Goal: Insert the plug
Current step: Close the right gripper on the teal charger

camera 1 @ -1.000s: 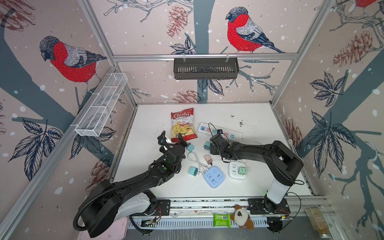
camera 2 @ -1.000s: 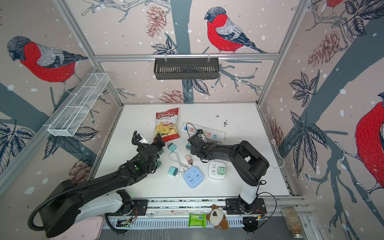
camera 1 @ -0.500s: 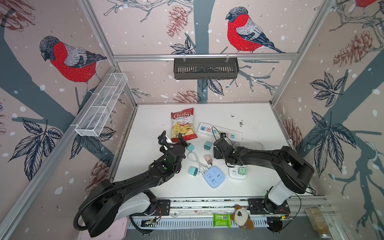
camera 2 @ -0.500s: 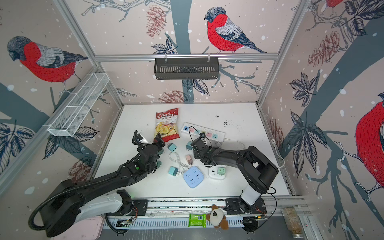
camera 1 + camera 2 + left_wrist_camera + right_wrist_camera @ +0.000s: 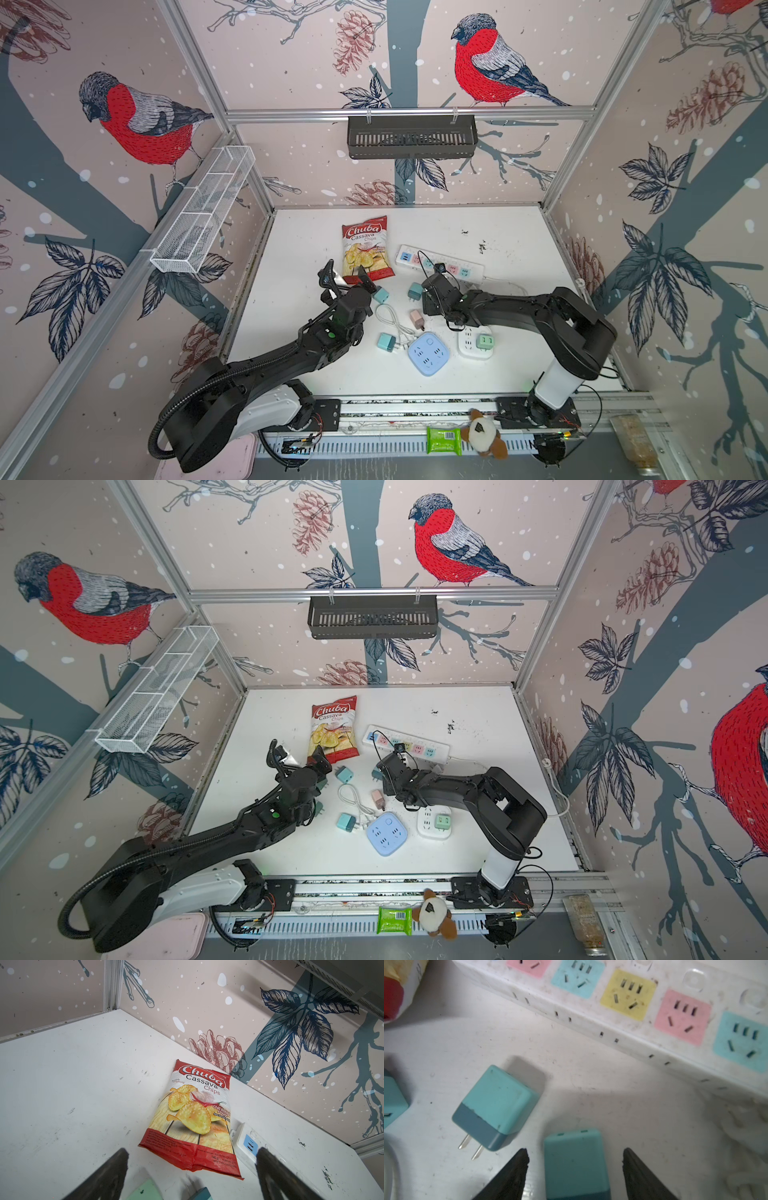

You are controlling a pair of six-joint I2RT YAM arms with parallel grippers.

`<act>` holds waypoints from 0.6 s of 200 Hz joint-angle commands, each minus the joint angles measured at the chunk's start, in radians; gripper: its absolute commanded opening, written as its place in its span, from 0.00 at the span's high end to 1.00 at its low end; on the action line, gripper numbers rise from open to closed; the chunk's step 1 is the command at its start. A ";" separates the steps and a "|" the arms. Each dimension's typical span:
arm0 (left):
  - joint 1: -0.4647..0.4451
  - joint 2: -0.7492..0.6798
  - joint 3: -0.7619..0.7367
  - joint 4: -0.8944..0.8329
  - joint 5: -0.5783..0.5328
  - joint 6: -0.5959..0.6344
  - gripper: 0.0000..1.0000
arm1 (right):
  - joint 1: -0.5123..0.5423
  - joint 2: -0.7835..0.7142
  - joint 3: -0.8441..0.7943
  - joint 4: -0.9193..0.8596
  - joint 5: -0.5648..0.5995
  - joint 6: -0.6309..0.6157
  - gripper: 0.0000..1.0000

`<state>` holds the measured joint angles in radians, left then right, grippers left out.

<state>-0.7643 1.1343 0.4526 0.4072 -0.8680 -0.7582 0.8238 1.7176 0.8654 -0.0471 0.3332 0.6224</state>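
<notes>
**A:** Where does the plug sit relative to the right end effector (image 5: 575, 1153)?

**B:** Directly between its fingers. The teal plug (image 5: 576, 1167) appears to lie flat on the tabletop (image 5: 602, 1088). The jaws are spread to either side of it, with a strip of bare surface showing on both sides, so nothing is pinched yet.

**A:** And its long axis?

**B:** It runs near to far, in line with the fingers. The paler end faces far, toward the power strip (image 5: 652, 987), and the darker band is at the near end, toward the wrist. On the neighbouring plug (image 5: 495, 1105), just to the left, the prongs come out of that darker band. So I'd judge this one's prongs point near, away from the sockets, though they are hidden.

**A:** So closing alone won't do it?

**B:** It likely needs turning before it can meet a socket.

**A:** And the left end effector (image 5: 192, 1150)?

**B:** It is spread wide and empty, farther left by the chips bag (image 5: 193, 1113). The right arm is plainly nearer.
</notes>
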 commanded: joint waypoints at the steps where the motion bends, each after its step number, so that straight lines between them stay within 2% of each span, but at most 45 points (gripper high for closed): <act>1: 0.000 0.000 0.009 0.008 -0.013 -0.003 0.05 | -0.011 0.014 0.017 -0.010 0.010 -0.035 0.28; 87: 0.000 -0.011 0.004 0.021 0.007 0.002 0.05 | -0.006 0.045 -0.001 0.006 -0.015 -0.052 0.45; 120: 0.000 -0.020 -0.010 0.037 0.012 0.006 0.04 | -0.003 0.046 -0.014 0.022 -0.022 -0.050 0.55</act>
<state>-0.7643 1.1191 0.4500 0.4149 -0.8574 -0.7513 0.8173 1.7592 0.8612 -0.0196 0.3191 0.5762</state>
